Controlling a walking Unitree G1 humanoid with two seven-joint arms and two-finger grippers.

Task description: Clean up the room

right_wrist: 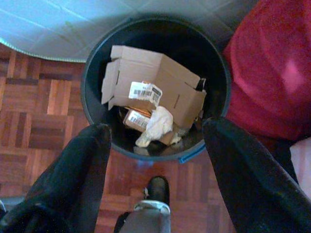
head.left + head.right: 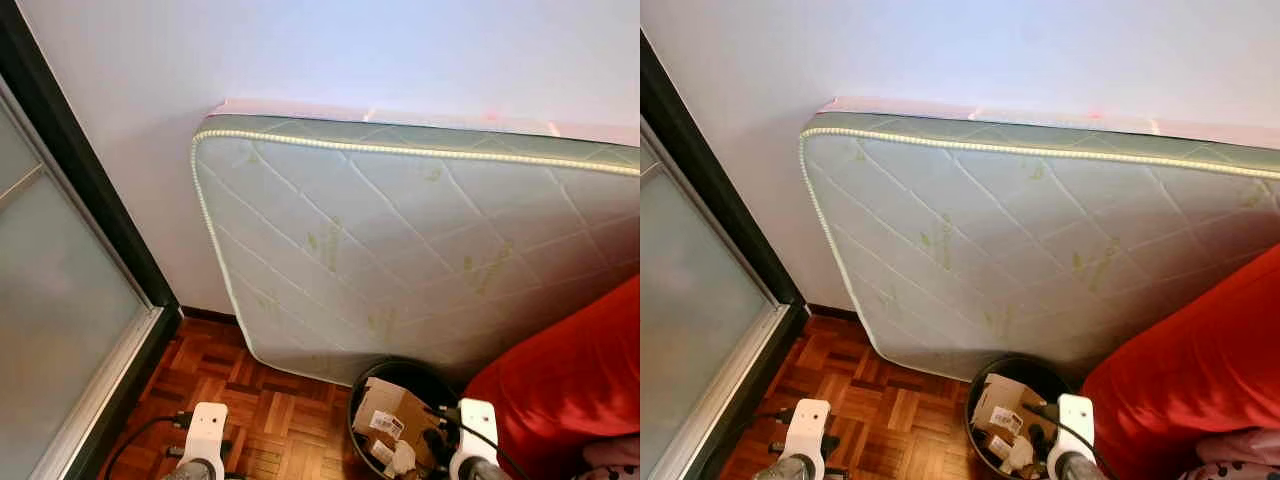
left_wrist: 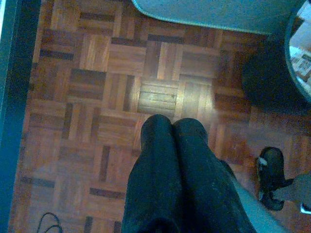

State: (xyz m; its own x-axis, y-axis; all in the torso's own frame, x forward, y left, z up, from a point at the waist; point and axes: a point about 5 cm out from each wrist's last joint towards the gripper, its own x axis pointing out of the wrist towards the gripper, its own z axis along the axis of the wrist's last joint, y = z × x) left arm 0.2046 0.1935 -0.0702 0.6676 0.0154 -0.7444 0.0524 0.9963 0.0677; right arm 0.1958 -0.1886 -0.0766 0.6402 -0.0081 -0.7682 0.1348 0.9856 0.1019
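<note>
my right jaws [image 1: 155, 141] hang spread and empty over the black bin [image 1: 92, 68], cardboard box [image 1: 160, 82] and crumpled paper [image 1: 155, 124] already inside; left jaws [image 3: 172, 141] pressed closed above parquet. drop looks done; next, find more litter.

There is one mattress [image 2: 420, 250], one bin [image 1: 155, 87] and one red sofa [image 2: 570, 390]. The bin holds two boxes [image 1: 155, 87] and one crumpled tissue [image 1: 156, 124].

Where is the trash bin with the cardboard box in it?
The black trash bin stands on the wooden floor on the robot's right, between the leaning mattress and the red cushion, under the open right gripper.
</note>
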